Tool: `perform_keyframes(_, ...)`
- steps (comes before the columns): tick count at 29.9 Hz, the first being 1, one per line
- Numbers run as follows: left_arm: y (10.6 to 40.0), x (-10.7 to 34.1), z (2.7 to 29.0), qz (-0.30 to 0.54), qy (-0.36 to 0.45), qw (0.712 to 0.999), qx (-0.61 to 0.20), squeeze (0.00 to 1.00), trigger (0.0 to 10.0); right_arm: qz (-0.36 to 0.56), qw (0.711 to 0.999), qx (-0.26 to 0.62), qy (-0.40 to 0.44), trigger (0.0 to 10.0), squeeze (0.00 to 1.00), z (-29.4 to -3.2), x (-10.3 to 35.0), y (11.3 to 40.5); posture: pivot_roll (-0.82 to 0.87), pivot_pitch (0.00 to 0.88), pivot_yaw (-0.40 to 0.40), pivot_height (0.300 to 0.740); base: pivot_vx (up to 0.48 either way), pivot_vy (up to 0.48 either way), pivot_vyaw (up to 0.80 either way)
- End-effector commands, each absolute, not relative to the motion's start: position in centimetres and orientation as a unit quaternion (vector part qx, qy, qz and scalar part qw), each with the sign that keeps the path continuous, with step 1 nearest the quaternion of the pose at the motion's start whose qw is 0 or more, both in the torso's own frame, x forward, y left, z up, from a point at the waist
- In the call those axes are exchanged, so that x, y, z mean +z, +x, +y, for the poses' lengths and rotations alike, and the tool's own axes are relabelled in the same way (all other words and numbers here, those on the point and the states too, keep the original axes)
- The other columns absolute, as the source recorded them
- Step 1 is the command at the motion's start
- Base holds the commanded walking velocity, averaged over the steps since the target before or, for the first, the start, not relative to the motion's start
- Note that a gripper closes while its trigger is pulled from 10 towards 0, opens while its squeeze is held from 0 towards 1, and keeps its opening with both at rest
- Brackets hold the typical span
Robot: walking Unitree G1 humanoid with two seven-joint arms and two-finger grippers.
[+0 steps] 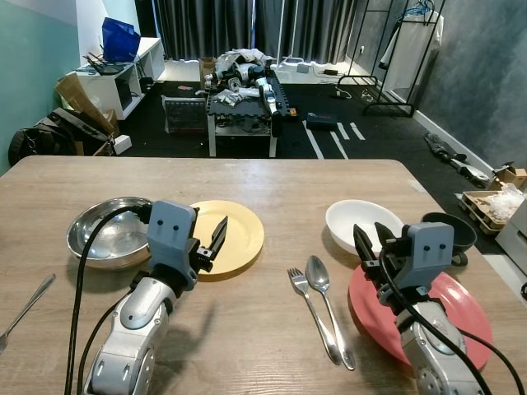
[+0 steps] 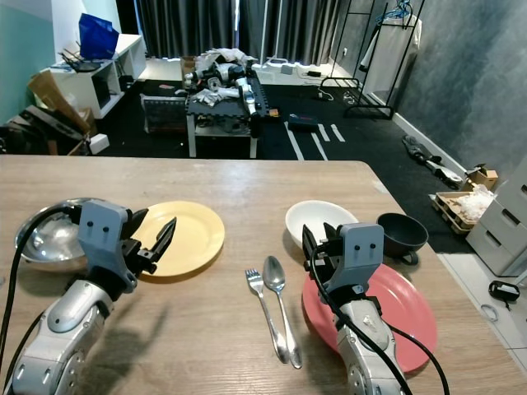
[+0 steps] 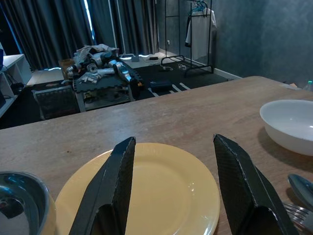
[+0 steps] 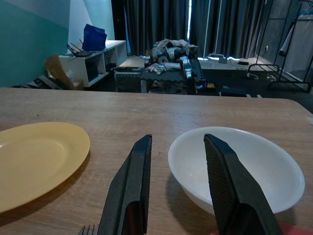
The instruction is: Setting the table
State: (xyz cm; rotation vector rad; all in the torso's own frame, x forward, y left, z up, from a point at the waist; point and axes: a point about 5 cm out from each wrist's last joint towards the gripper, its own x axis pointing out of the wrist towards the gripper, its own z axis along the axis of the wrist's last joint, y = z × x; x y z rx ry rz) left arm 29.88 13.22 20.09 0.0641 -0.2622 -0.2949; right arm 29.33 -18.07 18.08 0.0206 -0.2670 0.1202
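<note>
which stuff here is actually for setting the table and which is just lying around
For the table: yellow plate, red plate, white bowl, metal bowl, dark bowl, fork, spoon.

Lying about: cluttered low table, clothes rack, white shelf.

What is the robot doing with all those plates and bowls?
It is setting a wooden table. Both grippers are open and hold nothing. The left gripper hovers over the yellow plate, beside a metal bowl. The right gripper hovers at the near edge of the white bowl, above a red plate. A fork and spoon lie between the plates.
</note>
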Motion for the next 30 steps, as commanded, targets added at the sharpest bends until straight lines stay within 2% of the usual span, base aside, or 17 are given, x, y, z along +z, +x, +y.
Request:
perform_keyframes(1,29.97,19.66,12.98,-0.123,0.034,0.980,-0.150,0.00,10.0,-0.130,0.990,0.053,0.014,10.0,0.00,-18.35,18.01,29.17,0.01,0.009,0.049,0.740,0.000,0.000,0.00)
perform_keyframes(30,30.06,19.62,12.66,-0.124,0.032,0.979,-0.156,0.00,10.0,-0.131,0.990,0.054,0.010,10.0,0.00,-18.54,18.14,29.18,0.00,0.000,0.045,0.740,0.000,0.000,-0.01)
